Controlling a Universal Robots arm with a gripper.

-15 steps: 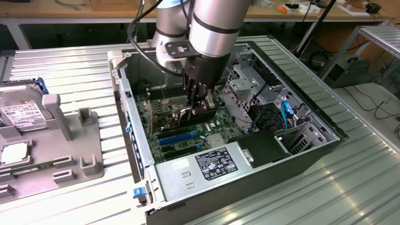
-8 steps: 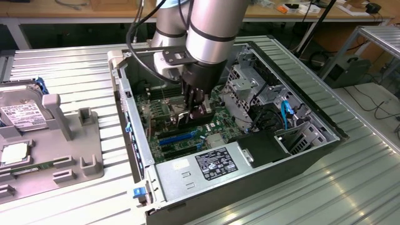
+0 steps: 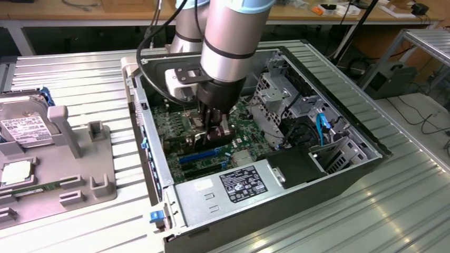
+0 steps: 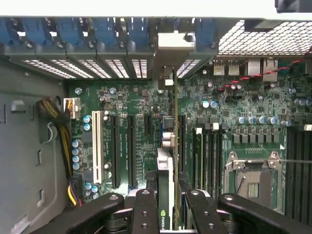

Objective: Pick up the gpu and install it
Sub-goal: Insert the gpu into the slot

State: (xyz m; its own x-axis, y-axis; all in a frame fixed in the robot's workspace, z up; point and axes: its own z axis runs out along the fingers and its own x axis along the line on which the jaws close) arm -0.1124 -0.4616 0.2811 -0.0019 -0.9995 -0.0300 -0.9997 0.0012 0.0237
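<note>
Two black gripper fingers (image 4: 144, 210) pinch the thin black gpu (image 4: 165, 195) edge-on, low over the green motherboard (image 4: 122, 141) inside the open computer case (image 3: 365, 153).

Ribbed, brushed metal is seen on the desk (image 3: 393, 200). The computer case (image 3: 365, 158) is made of perforated grey sheet metal. A matt green motherboard (image 4: 146, 102) is shown, and matt black metal forms the end effector (image 4: 165, 204).
</note>
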